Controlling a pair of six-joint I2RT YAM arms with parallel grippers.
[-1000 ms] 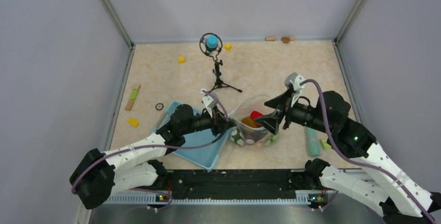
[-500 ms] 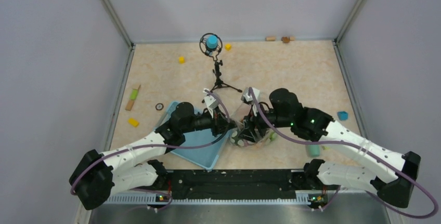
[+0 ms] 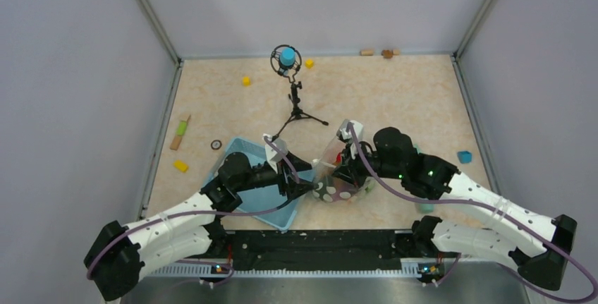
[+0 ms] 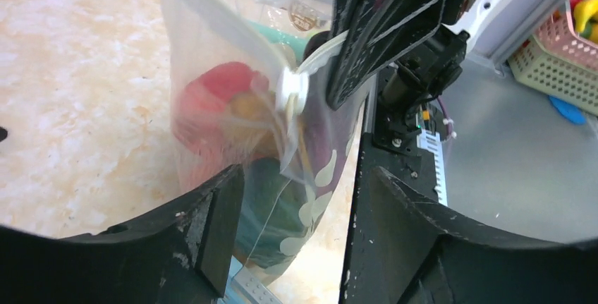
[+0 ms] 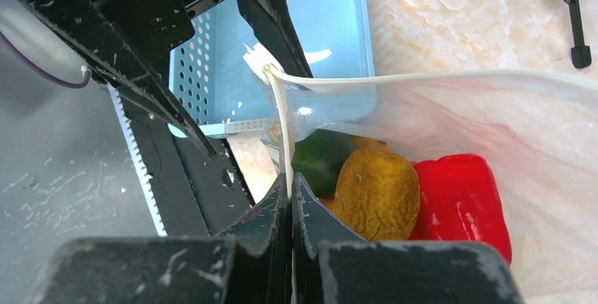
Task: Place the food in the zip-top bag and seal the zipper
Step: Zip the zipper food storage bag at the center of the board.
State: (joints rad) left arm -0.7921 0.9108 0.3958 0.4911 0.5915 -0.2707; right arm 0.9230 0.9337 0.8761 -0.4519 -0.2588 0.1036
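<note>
**Top view.** Two grippers meet at one zip-top bag (image 3: 338, 185), lower centre: left gripper (image 3: 304, 188), right gripper (image 3: 343, 170). One blue basket (image 3: 243, 152) at bag's left. Three yellow cubes (image 3: 246, 80): two upper centre-left, one at left just below the middle. Food in bag hard to make out.

**Left wrist view.** Left gripper (image 4: 302, 177) fingers wide apart, bag edge between them. One red piece (image 4: 218, 92) and one dark green piece (image 4: 264, 202), blurred through plastic.

**Right wrist view.** Right gripper (image 5: 291, 184) pinched tight on zipper (image 5: 423, 77), lower centre. Three pieces visible: red pepper (image 5: 458, 191), brown piece (image 5: 374, 191), green piece (image 5: 321, 159) half hidden.
</note>
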